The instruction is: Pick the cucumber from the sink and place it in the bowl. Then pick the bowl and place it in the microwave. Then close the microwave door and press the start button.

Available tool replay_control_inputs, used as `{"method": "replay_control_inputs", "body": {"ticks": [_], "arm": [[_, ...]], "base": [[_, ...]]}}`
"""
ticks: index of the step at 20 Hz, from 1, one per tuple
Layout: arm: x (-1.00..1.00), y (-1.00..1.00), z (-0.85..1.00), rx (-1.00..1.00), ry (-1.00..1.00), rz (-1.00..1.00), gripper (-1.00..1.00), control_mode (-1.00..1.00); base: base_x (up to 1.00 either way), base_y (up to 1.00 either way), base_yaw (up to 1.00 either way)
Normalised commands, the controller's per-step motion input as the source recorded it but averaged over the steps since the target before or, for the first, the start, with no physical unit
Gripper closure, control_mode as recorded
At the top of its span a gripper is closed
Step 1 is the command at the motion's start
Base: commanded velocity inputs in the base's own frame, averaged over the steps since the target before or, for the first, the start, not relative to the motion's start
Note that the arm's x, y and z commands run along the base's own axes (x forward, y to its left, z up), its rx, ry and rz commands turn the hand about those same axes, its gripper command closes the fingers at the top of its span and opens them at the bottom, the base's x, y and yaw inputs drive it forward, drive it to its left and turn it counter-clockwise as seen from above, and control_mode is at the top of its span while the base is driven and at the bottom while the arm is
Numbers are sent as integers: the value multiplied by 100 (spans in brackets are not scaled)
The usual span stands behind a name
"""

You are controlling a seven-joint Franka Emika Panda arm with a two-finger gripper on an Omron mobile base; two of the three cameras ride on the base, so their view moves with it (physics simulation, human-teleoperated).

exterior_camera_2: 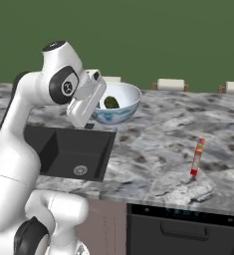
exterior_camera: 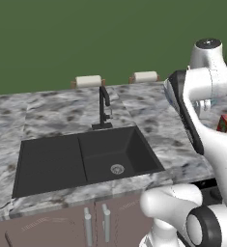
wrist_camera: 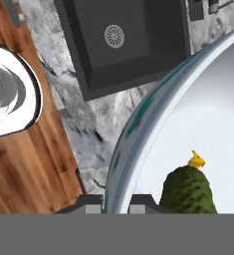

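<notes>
Gripper [wrist_camera: 115,208]: clamped on the bowl [exterior_camera_2: 119,105] rim, one finger each side.
Cucumber [exterior_camera_2: 111,103]: lying inside the bowl.
Bowl: lifted above the counter, beside the sink's [exterior_camera_2: 63,149] right edge.
Carry: keep it level toward the microwave.

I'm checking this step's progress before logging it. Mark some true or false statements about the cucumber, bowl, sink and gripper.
1. The cucumber lies inside the bowl. True.
2. The bowl rests on the counter. False: it is lifted, tilted, above the counter.
3. The gripper clamps the bowl's rim. True.
4. The sink holds a cucumber. False: its basins show just the drain.
5. A red box stands on the counter. True.
</notes>
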Motion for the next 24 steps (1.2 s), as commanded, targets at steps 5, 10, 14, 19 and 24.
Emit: {"method": "replay_control_inputs", "body": {"ticks": [5, 10, 14, 19, 24], "arm": [[-41, 1, 55, 0, -2, 3, 100, -100], [-1, 0, 1, 0, 1, 0, 100, -100], [0, 1, 0, 0, 0, 0, 100, 100], [0, 0, 0, 0, 0, 0, 100, 100], [0, 0, 0, 0, 0, 0, 100, 100]], "base": [[0, 0, 0], [0, 0, 0], [-12, 0, 0], [-91, -3, -30], [-57, -5, -72]]}}
